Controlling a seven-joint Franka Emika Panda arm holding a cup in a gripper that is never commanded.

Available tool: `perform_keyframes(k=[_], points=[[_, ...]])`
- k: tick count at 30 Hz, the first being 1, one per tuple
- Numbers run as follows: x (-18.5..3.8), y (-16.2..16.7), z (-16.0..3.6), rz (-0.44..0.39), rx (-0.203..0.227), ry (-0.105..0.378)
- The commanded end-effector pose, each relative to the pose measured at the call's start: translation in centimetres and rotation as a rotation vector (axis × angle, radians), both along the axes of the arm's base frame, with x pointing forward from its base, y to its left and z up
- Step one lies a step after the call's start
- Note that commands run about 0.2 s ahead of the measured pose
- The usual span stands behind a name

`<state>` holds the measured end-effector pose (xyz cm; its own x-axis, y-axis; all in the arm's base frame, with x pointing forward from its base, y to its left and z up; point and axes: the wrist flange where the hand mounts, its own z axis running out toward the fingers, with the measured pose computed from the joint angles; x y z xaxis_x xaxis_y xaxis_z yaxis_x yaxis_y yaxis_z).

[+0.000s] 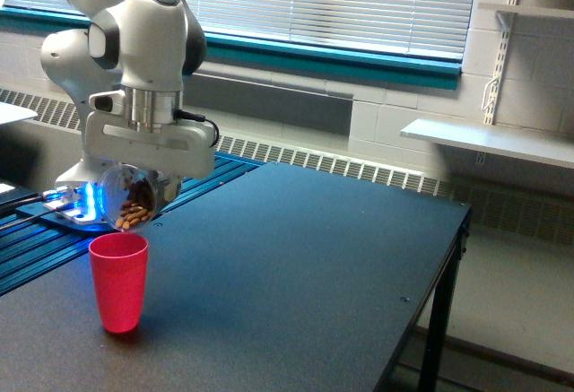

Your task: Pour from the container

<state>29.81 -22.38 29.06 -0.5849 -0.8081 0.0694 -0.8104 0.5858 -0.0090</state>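
Clear plastic, the container (132, 198) is held pinched in the gripper (143, 186), tipped on its side just above the red cup (118, 281) on the dark table (296, 266); brown pieces are gathered near its lowered mouth.

Glossy white rounded arm (143, 42) with dark grey joint panels.

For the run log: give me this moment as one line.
phase: pouring setup | gripper: shut on clear container, tilted, brown pieces inside | target: red cup upright on table, just below container | spill: none visible
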Motion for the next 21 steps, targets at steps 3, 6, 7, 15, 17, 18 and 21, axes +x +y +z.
perform_keyframes(k=[3, 6, 7, 15, 17, 18, 21], points=[[0.72, -0.32, -0.2, -0.004, 0.002, 0.033], [0.77, -0.45, -0.37, -0.013, 0.0, 0.046], [0.8, -0.52, -0.39, -0.016, -0.001, 0.045], [0.93, -0.77, -0.67, -0.035, -0.001, 0.058], [0.92, -0.71, -0.79, -0.036, 0.005, 0.064], [0.94, -0.71, -0.82, -0.037, 0.007, 0.066], [1.01, -0.71, -0.86, -0.041, 0.006, 0.063]])
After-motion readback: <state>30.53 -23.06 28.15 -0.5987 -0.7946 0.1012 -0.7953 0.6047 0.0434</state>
